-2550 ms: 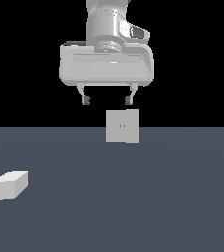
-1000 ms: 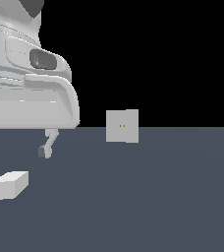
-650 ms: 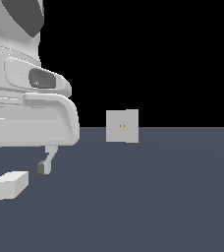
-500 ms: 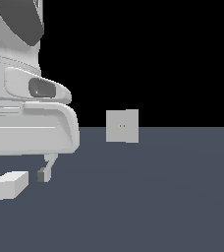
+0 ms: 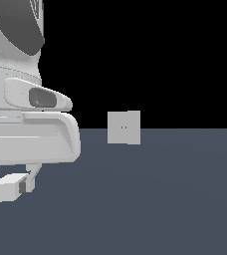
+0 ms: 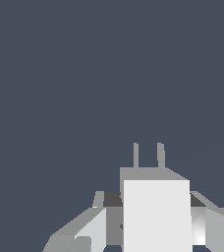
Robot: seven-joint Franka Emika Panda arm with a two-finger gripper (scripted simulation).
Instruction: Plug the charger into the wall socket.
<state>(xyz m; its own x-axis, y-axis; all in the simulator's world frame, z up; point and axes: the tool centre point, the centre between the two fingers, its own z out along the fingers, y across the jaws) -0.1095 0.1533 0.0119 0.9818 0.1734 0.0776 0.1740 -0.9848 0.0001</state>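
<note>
Black emptiness fills the background above a flat slate-grey desk (image 5: 175, 199). At the exterior view's left, the bulky white Panda arm (image 5: 21, 124) hangs low, and its end effector (image 5: 8, 185) reaches down around the charger (image 5: 5, 188), an off-white block lying on the desk. A finger (image 5: 28, 183) stands at the block's end towards the exterior view's right; the opposite one is mostly hidden. In the wrist view the charger (image 6: 155, 211) sits between the two fingers, its twin prongs (image 6: 147, 155) pointing towards the top of that view, so the jaws flank it for a grasp across its body. Whether they already press on it cannot be told. Well apart, towards the exterior view's right, the wall socket (image 5: 124, 127) stands upright at the desk's far edge, its two yellowish holes facing forward, ready to receive the prongs once the charger is carried over.
</note>
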